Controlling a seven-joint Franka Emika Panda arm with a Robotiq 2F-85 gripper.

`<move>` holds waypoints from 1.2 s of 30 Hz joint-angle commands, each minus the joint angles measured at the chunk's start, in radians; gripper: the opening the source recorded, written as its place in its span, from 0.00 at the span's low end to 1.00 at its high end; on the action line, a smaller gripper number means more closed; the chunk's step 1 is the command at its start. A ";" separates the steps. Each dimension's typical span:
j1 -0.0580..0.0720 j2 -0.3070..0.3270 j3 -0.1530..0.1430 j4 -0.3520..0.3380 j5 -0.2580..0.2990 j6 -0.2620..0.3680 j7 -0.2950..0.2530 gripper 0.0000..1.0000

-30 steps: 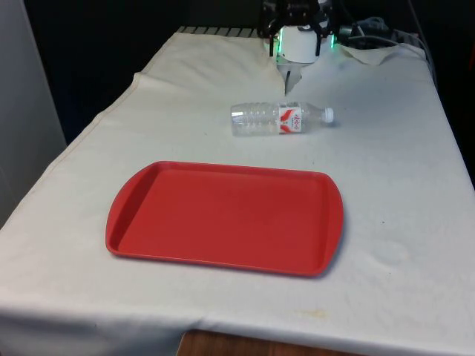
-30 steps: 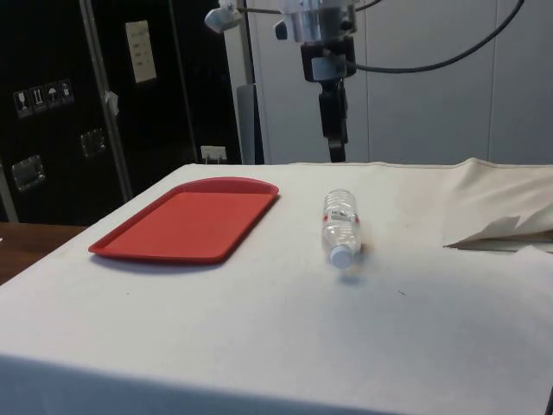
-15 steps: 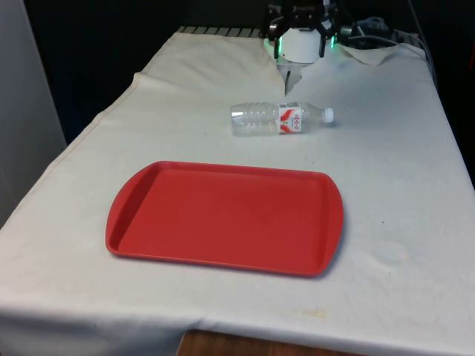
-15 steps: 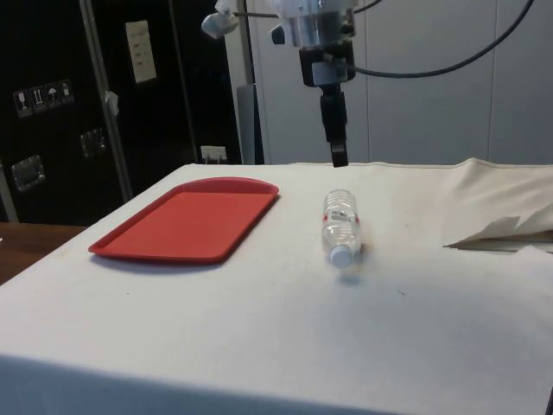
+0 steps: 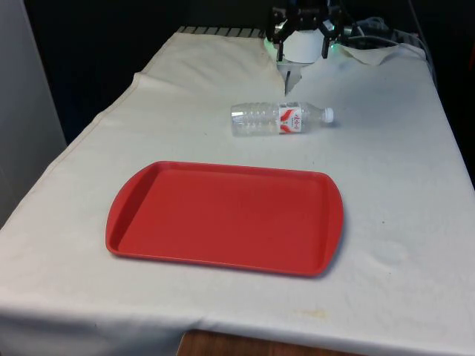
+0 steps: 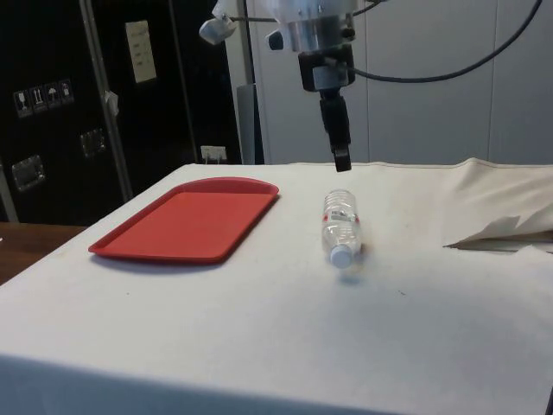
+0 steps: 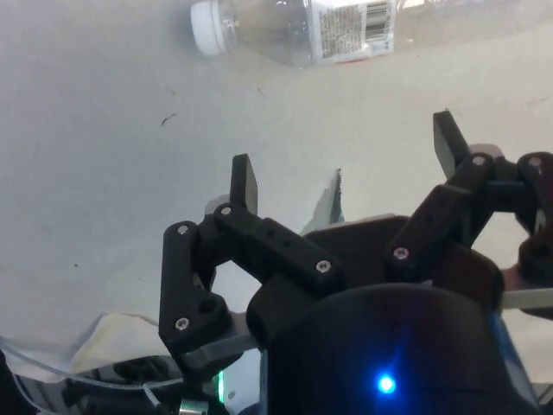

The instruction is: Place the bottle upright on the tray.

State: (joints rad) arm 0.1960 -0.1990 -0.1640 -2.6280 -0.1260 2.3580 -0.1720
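A clear plastic bottle [image 5: 278,119] lies on its side on the cloth-covered desk [image 5: 386,185], its white cap [image 5: 328,114] pointing toward the front view's right and a red-and-white label [image 5: 292,119] wrapped around its middle. A red tray [image 5: 223,219] sits flat on the cloth, nearer the camera — from the bottle it lies at about seven o'clock in the front view, well apart and bare. The black fingers [image 7: 246,181] of the robot's gripper [image 7: 341,169] stand spread apart, clamped on nothing, as the wrist view shows. In the side view the gripper [image 6: 340,157] hangs above the desk, just over the far end of the bottle [image 6: 340,226] and not touching it; the cap [image 6: 342,256] there faces the camera, and the tray [image 6: 186,220] rests at roughly nine o'clock from the bottle. In the front view the gripper [image 5: 289,78] shows at twelve o'clock from the bottle. A fold of loose cloth [image 6: 501,232] is rumpled on the desk at the side view's right edge.
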 commanded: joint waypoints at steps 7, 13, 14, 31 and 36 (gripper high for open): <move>-0.001 -0.005 0.004 -0.010 -0.015 0.005 -0.025 1.00; -0.001 -0.012 0.004 -0.017 -0.014 0.002 -0.050 1.00; -0.001 -0.012 0.004 -0.018 -0.013 0.002 -0.054 1.00; -0.001 -0.009 -0.001 -0.016 -0.007 0.003 -0.133 1.00; -0.004 -0.007 -0.004 -0.015 -0.007 0.006 -0.167 1.00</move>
State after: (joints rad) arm 0.1930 -0.2090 -0.1680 -2.6440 -0.1280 2.3580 -0.3340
